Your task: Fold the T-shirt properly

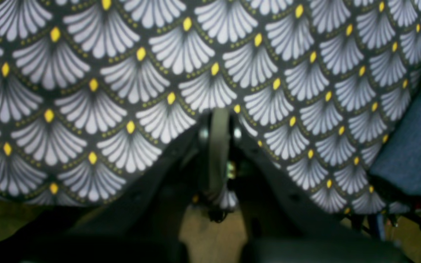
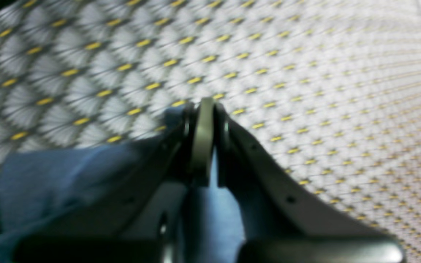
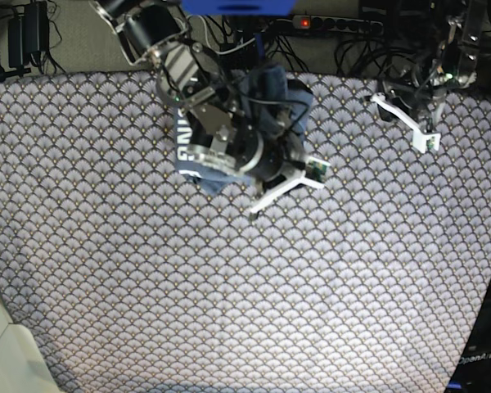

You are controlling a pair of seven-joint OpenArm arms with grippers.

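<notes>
White letters "ING" (image 3: 182,146) show on the bunched T-shirt (image 3: 270,94).

My right claw (image 2: 203,109) is clamped shut, its arm bent low and reaching forward. My left claw (image 1: 218,120) is shut too, empty, held off at the far edge.

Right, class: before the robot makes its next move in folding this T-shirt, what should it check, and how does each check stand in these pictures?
1. Right gripper shut on the T-shirt: ok, blue fabric sits at the closed jaws.
2. Left gripper shut and holding nothing: ok.
3. Left arm away from the garment: ok in the base view.
4. T-shirt lying flat: not ok, it is bunched at the far edge of the patterned cloth.
5. Sleeves and hem located: cannot tell, the right arm hides much of it.
</notes>
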